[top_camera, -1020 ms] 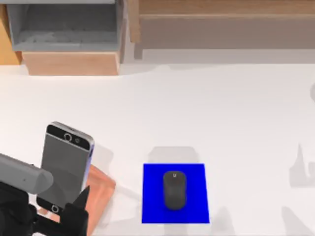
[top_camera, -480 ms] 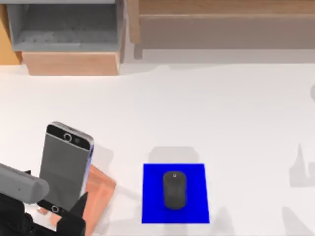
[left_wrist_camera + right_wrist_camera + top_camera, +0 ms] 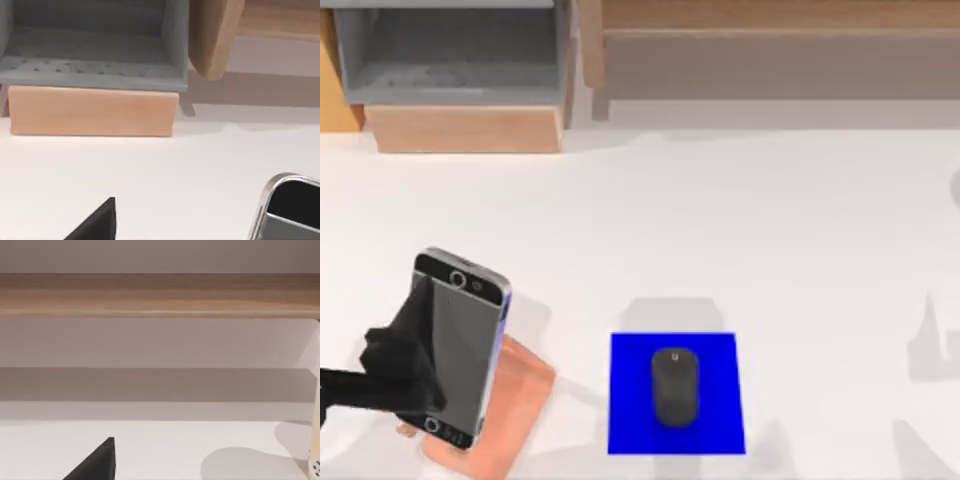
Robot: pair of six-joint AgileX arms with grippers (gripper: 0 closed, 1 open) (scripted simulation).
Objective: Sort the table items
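Our left gripper point(image 3: 405, 350) has swung up from the near edge to the smartphone point(image 3: 455, 345) propped on its pink stand point(image 3: 510, 400) at table left, finger state unclear.

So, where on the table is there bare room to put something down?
The widest free patch of the table lies between the wooden shelf and the blue mat carrying the mouse. Right of the mat is also bare. The near-left corner is crowded: smartphone, pink stand, left gripper.
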